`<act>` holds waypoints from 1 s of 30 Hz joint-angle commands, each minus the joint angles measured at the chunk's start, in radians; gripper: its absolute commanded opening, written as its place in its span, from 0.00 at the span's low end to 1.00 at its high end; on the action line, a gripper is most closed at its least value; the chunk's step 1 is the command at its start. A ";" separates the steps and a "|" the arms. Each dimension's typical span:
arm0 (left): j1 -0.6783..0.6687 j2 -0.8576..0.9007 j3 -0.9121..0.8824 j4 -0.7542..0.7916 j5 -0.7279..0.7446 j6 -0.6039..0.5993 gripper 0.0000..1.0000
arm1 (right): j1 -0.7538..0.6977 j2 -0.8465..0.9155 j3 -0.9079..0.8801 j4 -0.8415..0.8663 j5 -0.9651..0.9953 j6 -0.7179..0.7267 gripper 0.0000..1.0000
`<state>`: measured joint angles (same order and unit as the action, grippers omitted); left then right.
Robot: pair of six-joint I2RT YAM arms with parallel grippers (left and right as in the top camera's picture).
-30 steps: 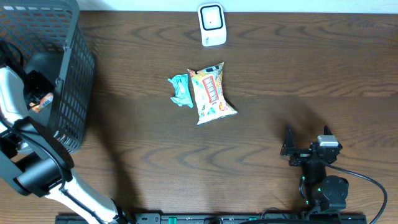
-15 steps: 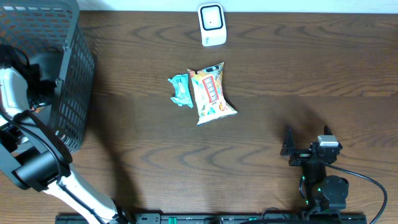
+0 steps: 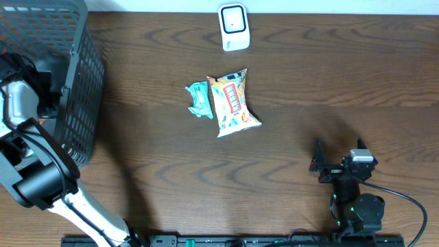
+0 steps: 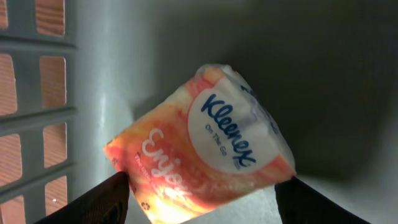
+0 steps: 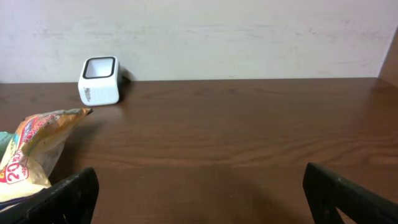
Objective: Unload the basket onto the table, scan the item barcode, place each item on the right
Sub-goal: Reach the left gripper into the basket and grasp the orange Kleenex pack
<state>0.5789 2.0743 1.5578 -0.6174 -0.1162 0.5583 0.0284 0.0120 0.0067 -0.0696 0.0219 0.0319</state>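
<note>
Overhead: left gripper moved up inside basket, jaws holding tissue pack; right gripper gaping

Soft, even light; faint shadows.

Dark brown wood-grain table, long wavy grain. Off-white wall behind its far edge, faintly mottled. Soft shadow patches on the tabletop.
</note>
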 commanded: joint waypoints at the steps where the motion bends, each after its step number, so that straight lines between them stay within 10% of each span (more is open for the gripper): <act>1: -0.002 0.019 -0.029 0.042 -0.026 0.031 0.68 | -0.003 -0.005 -0.001 -0.003 0.001 -0.014 0.99; 4: -0.002 0.019 -0.043 0.078 -0.012 0.032 0.51 | -0.003 -0.005 -0.001 -0.003 0.001 -0.014 0.99; 9: -0.002 0.019 -0.078 0.116 0.043 0.032 0.50 | -0.003 -0.005 -0.001 -0.003 0.001 -0.014 0.99; 16: -0.002 0.016 -0.090 0.126 0.056 -0.087 0.08 | -0.003 -0.005 -0.001 -0.003 0.001 -0.014 0.99; 30: -0.002 -0.371 -0.049 0.208 0.129 -0.851 0.07 | -0.003 -0.005 -0.001 -0.003 0.001 -0.014 0.99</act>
<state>0.5785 1.8675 1.4868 -0.4164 -0.0532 -0.0338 0.0284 0.0120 0.0067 -0.0696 0.0216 0.0319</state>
